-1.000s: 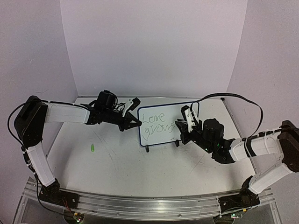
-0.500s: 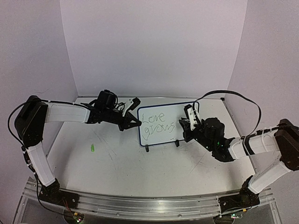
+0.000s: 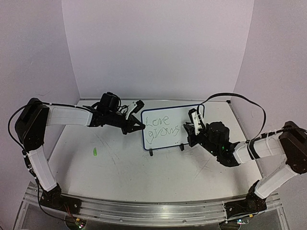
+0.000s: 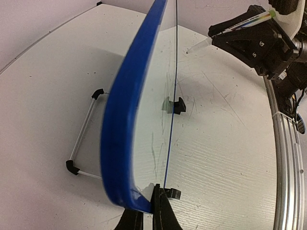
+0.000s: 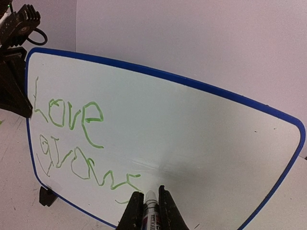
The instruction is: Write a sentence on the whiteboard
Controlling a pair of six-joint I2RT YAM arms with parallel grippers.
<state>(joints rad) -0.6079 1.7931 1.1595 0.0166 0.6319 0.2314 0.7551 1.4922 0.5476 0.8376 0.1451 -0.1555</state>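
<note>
Your left tool is pinched narrow on the blue rim of the whiteboard, at its left edge. It sits just where it did a second ago. The board stands upright on its two black feet near the back of the surface, between the two arms, and has not shifted.

Your right tool is clamped tight around a marker, and its tip is a little off the board face, just right of the end of the lower line. Since the earlier frame this arm has eased a little to the right and back. The marker now stands slightly further along the board's right side, and the cable above the forearm has swung with it.

The sentence reads "Love" on top and "grows" beneath, in thin green strokes filling the left half of the board. You cannot make out any new stroke added over the last second. A small green object lies on the surface, well apart to the left.
</note>
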